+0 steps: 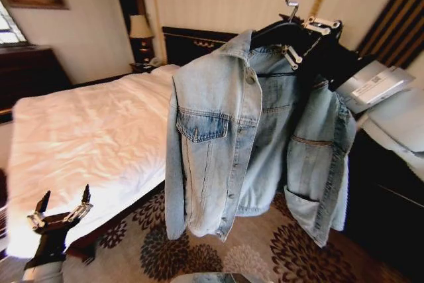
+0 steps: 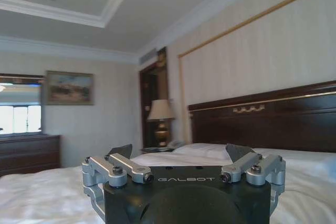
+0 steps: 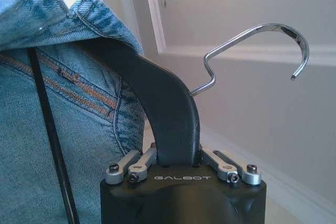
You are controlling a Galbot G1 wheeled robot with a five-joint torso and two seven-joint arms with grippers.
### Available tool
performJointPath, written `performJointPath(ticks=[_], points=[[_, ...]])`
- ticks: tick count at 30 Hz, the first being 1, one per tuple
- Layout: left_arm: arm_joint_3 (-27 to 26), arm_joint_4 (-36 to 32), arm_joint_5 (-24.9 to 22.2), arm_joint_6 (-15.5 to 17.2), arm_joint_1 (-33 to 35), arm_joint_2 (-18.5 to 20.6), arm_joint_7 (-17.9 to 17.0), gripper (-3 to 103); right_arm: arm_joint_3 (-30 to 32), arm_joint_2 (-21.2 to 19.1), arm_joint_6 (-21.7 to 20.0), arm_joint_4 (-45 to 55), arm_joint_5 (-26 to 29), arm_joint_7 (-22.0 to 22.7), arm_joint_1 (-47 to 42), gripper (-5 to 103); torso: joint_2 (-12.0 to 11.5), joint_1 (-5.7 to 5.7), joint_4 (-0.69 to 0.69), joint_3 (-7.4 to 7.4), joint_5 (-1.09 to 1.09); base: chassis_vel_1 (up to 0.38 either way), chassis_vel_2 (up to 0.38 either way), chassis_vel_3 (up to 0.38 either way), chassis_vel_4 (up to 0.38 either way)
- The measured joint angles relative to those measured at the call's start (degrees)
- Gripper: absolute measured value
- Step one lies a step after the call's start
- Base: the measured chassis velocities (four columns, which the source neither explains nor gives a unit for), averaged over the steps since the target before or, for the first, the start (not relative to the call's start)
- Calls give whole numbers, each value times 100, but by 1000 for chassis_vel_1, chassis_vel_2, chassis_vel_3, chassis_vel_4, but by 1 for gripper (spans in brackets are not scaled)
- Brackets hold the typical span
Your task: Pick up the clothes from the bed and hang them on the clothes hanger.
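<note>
Bedroom with white bed [image 1: 86, 137] at left. Right gripper [image 1: 306, 39], raised beside the bed, is clamped on the hanger [image 3: 168, 114], from which the jacket [image 1: 245, 137] hangs clear of the carpet. Left gripper [image 1: 63, 211] waits low, spread apart, holding nothing.

Legible marking: the word "GALBOT" in pale capitals on the black housing of the left gripper [image 2: 184, 167], centred just below its fingers, as seen in the left wrist view. The same word "GALBOT" stands on the black housing of the right gripper [image 3: 178, 163] in the right wrist view. A white label on the right arm in the head view carries print too small to read
</note>
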Motion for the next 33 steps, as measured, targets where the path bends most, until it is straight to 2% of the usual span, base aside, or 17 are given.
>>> performJointPath(ticks=[33], points=[[0,0,0,0,0,0,0,100,65,-93,-197,11,-38,95,-493,20,0,0,0,1,1,-125,-122,-128,-127]])
